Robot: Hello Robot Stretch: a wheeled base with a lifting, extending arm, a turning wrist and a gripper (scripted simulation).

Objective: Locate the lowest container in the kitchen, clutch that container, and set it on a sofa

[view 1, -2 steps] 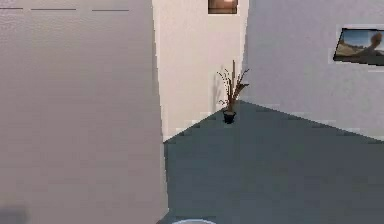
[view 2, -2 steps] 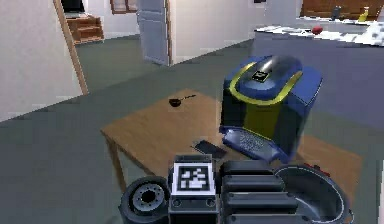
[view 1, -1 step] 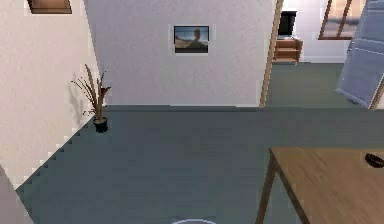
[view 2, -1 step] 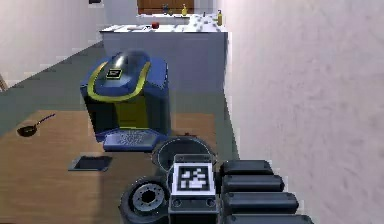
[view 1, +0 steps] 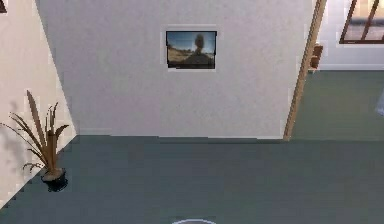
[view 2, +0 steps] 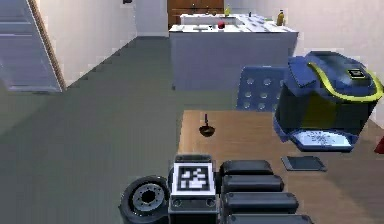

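The gripper (view 2: 147, 197) was recorded at the bottom edge of the arm side view, a dark round body just left of the white marker square (view 2: 192, 180) on the arm (view 2: 250, 195). Its far end could not be made out, so whether it held anything could not be determined. Just beyond it stood a wooden table (view 2: 240, 135) carrying a small dark upright object (view 2: 205, 125), a flat dark slab (view 2: 303, 162) and a large dark-blue machine with yellow trim (view 2: 325, 100). A blue chair (view 2: 262, 88) stood at the table's far side. Farther out, well apart from the gripper, was a white kitchen counter (view 2: 205, 60) with small items on top, among them a red blob (view 2: 222, 22) and a yellowish bottle shape (view 2: 281, 15). Which of these, if any, was the container could not be told. In the forward view, a framed picture (view 1: 191, 49) hung on a pale wall, a potted plant (view 1: 45, 145) stood at the left, and a wood-framed doorway (view 1: 303, 75) lay at the right.
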